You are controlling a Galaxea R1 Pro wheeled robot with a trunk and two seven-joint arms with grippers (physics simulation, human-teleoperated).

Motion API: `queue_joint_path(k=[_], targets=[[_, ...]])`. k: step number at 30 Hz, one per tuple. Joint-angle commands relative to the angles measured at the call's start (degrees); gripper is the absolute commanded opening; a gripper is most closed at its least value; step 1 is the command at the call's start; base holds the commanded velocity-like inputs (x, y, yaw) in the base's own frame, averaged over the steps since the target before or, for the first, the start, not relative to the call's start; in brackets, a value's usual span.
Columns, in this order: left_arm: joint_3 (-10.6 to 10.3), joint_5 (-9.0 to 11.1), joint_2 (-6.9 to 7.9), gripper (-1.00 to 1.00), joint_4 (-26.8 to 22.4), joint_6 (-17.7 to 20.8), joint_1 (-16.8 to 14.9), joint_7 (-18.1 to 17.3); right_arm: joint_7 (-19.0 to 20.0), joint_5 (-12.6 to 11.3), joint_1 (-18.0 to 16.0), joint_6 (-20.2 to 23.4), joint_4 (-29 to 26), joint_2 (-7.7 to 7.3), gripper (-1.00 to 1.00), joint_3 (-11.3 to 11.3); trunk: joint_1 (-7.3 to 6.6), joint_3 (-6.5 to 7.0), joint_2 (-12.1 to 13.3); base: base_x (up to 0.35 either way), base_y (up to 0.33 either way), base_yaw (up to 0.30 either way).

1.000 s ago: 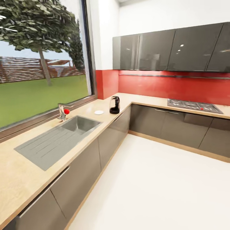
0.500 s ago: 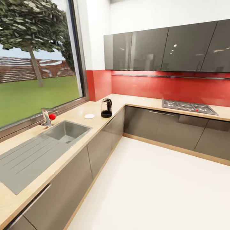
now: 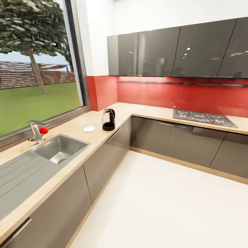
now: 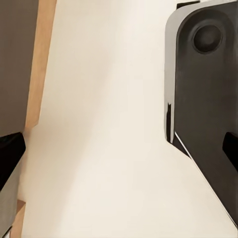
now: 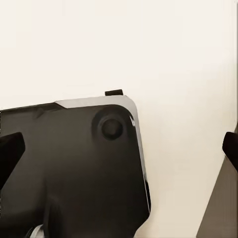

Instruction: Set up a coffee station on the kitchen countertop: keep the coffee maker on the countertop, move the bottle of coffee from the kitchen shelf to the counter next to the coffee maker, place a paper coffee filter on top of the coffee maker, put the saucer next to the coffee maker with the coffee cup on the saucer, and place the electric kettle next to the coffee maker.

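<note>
So the kitchen countertop (image 3: 74, 128) runs along the left of the head view, with the electric kettle (image 3: 109, 120) left of centre and the saucer (image 3: 89, 129) just beside it, toward the sink (image 3: 59, 148). Both wrist cams look down at pale floor (image 4: 109, 124) and the robot's dark base (image 5: 69, 163). Left gripper (image 4: 119, 151) and right gripper (image 5: 119, 148) show fingertips spread wide apart, nothing held.

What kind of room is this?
It looks like a home kitchen. A long wooden countertop holds a steel sink with a tap, a gas hob is set into the counter by the red wall, and an electric kettle stands beside a small white saucer.
</note>
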Motion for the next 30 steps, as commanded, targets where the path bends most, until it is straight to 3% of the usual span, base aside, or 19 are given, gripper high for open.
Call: queue_joint_path(k=[1, 30], targets=[[-0.5, 0.6, 0.00, 1.00, 0.0, -0.2, 0.0, 0.1, 0.1, -0.6, 0.0, -0.2, 0.1, 0.02, 1.00, 0.0, 0.06, -0.12, -0.1, 0.289, -0.194, 0.000], [-0.4, 0.6, 0.00, 1.00, -0.1, -1.3, -0.1, 0.2, -0.1, -0.7, 0.0, -0.2, 0.1, -0.04, 1.00, -0.1, 0.06, -0.12, -0.1, 0.303, -0.153, 0.000]])
